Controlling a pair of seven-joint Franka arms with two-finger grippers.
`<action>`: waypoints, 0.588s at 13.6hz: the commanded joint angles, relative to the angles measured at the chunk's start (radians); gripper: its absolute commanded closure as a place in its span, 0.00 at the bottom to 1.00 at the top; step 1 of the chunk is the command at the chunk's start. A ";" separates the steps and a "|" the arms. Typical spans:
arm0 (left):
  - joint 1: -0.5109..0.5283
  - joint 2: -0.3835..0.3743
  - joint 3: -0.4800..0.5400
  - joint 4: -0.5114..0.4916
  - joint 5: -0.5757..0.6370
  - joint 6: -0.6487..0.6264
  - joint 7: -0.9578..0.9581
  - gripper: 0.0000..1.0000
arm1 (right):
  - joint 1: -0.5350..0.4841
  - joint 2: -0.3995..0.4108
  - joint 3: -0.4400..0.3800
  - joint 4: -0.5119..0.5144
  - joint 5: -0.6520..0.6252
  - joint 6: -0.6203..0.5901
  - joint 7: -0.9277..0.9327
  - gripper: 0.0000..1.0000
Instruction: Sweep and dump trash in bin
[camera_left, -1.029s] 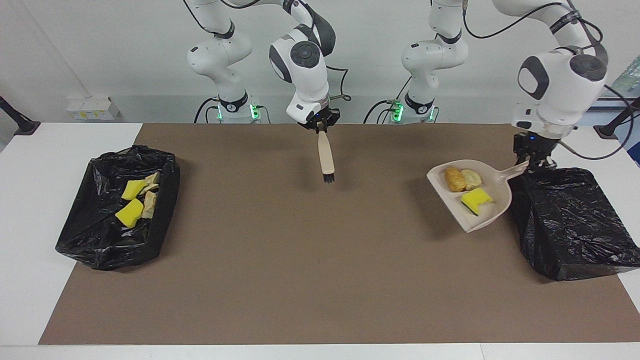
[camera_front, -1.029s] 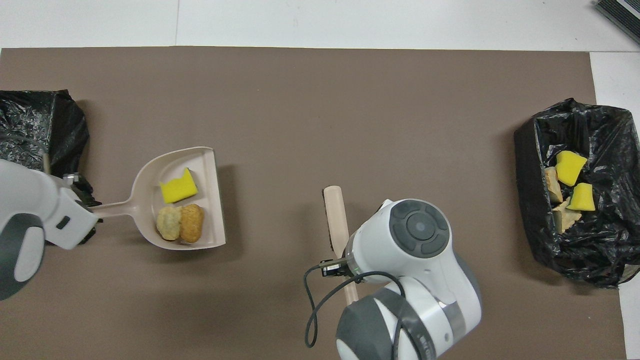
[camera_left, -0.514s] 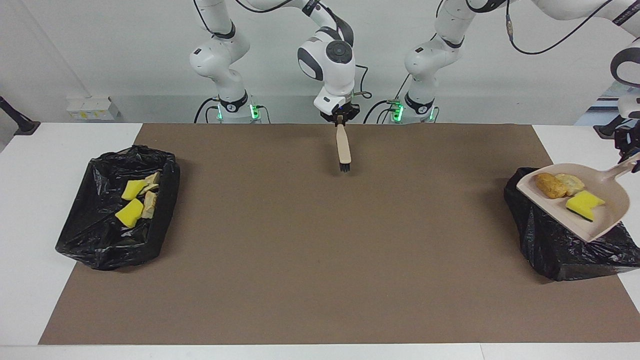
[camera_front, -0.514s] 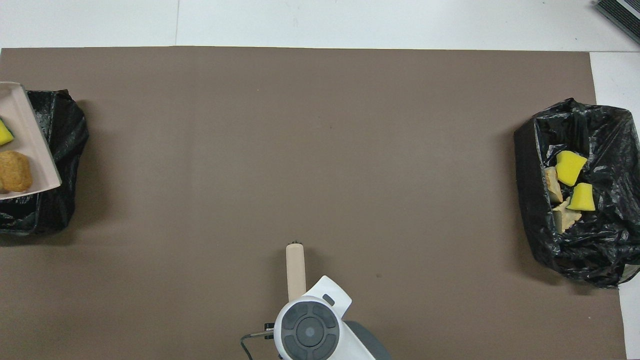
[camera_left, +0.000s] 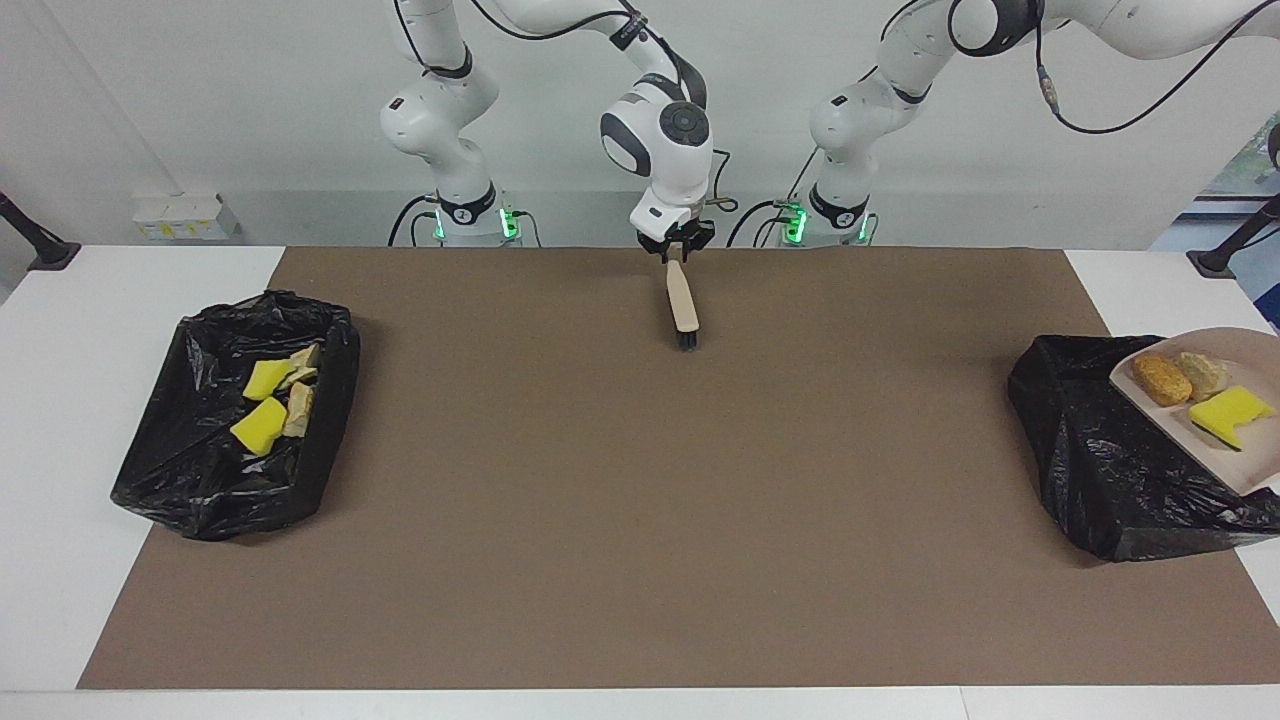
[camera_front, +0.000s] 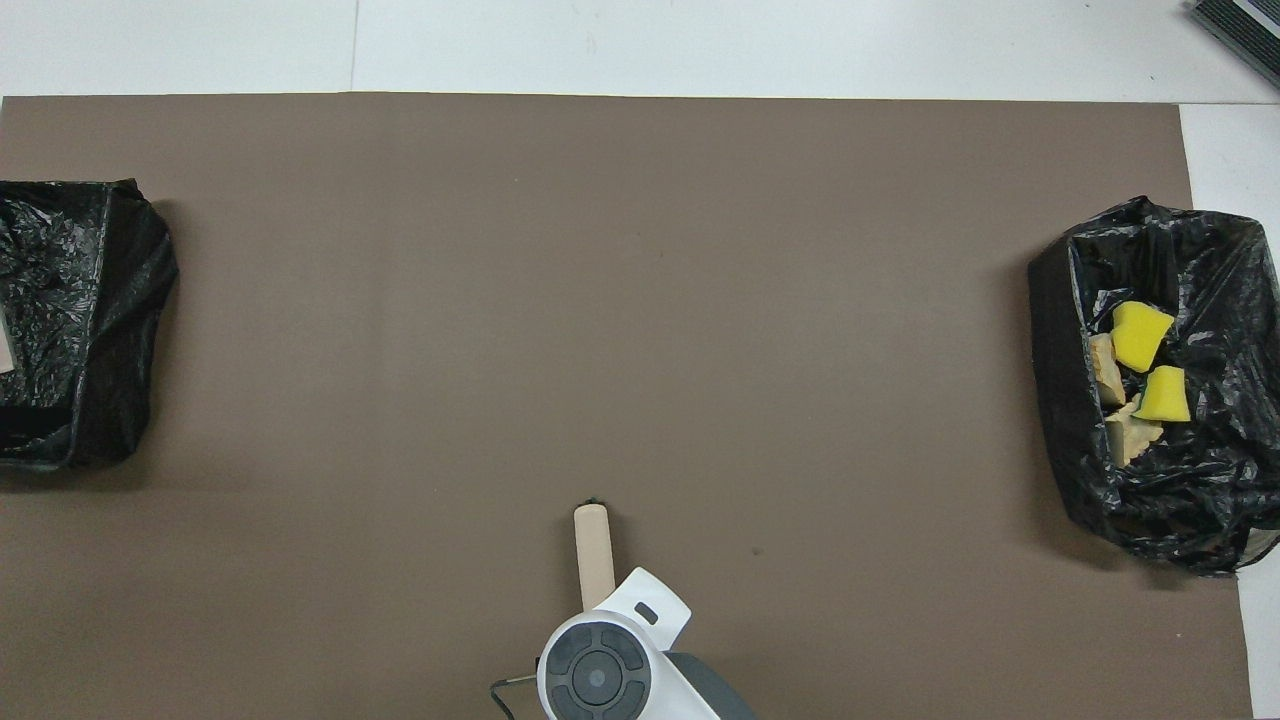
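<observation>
Only the facing view shows trash (camera_left: 1230, 415) on the beige plastic dustpan (camera_left: 1245, 465), three o'clock; left tool hidden, closed; right tool grips the brush.

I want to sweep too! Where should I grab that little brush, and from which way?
Grab the brush by the plain beige handle end, where the right tool is, coming down from above. The black bristles are at the lower end, toward the mat, so that end should probably stay free for sweeping.

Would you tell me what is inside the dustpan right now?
The dustpan carries one yellow sponge chunk and two brown bread-like lumps. Its handle and the bin liner directly beneath it cannot be seen.
</observation>
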 joint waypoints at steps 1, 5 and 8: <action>-0.036 0.018 0.008 0.035 0.090 -0.016 0.000 1.00 | -0.065 -0.039 0.003 0.040 -0.027 -0.072 0.000 0.00; -0.050 0.013 0.010 0.035 0.232 -0.030 0.002 1.00 | -0.221 -0.073 -0.005 0.170 -0.028 -0.268 -0.199 0.00; -0.049 0.002 0.013 0.038 0.262 -0.031 0.005 1.00 | -0.358 -0.059 -0.004 0.301 -0.031 -0.396 -0.347 0.00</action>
